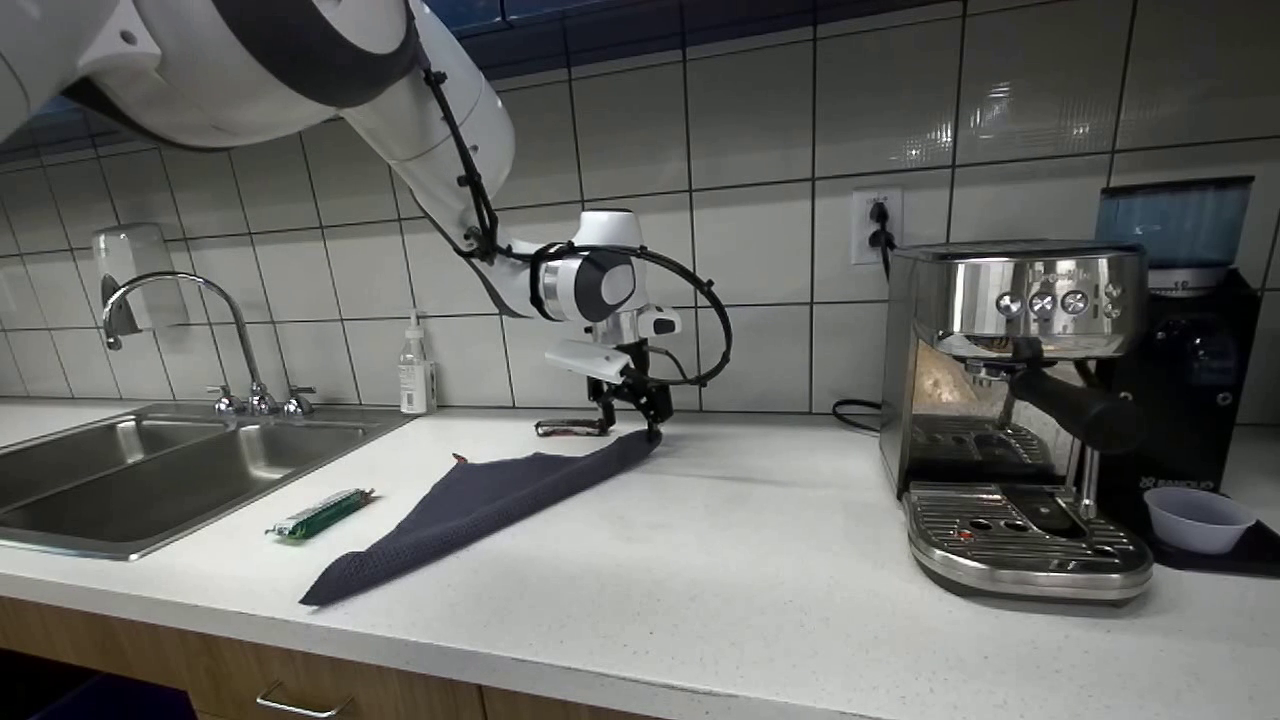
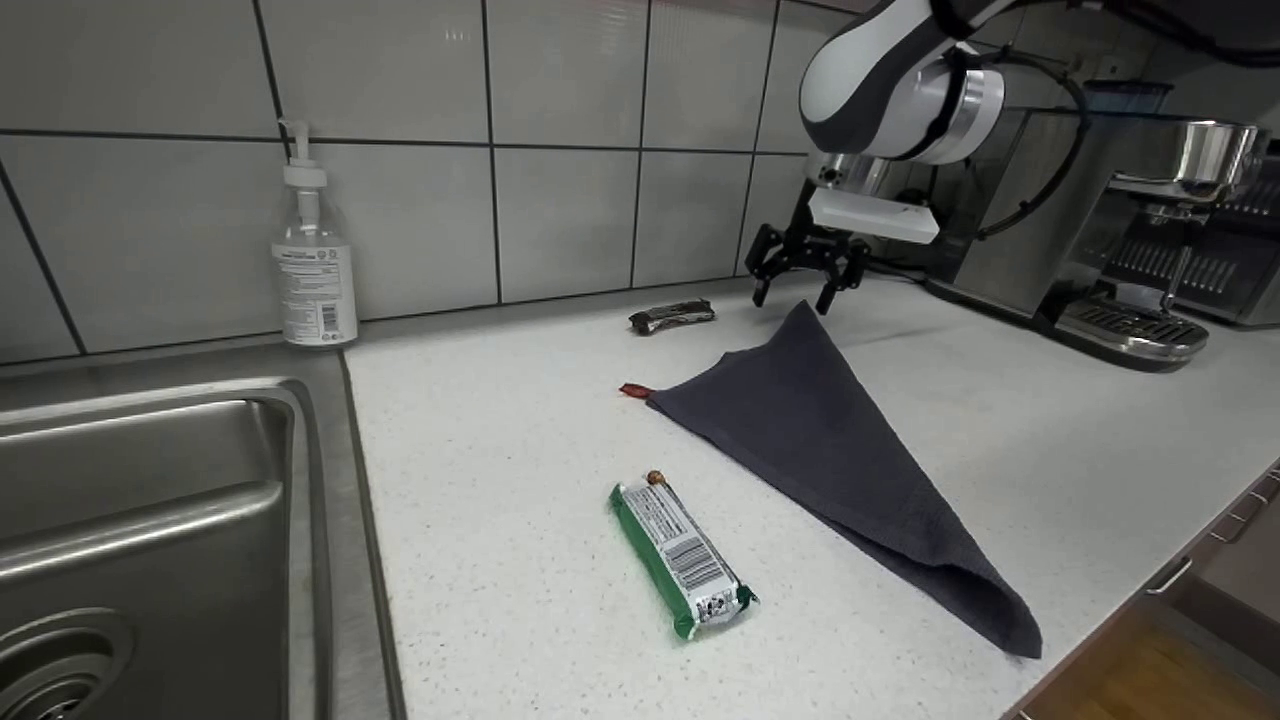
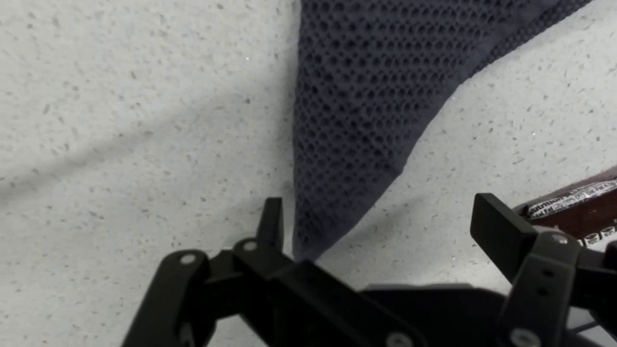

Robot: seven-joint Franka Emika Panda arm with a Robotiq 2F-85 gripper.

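Waffle-weave towel (image 1: 490, 502): in an exterior view, lies loosely folded on the countertop (image 1: 740, 560), with a green-wrapped snack bar (image 1: 322, 514) beside it.
Gripper (image 2: 793, 293): in an exterior view, stands spread and empty at the towel's pointed corner; a dark-wrapped bar (image 2: 672, 316) lies near the towel.
Pads (image 3: 271, 219): in the wrist view, straddle that corner, which sits much nearer one pad; whether they touch the towel cannot be told.
Careful pinch: probably calls for centring the corner, dipping almost to the countertop, then closing slowly.
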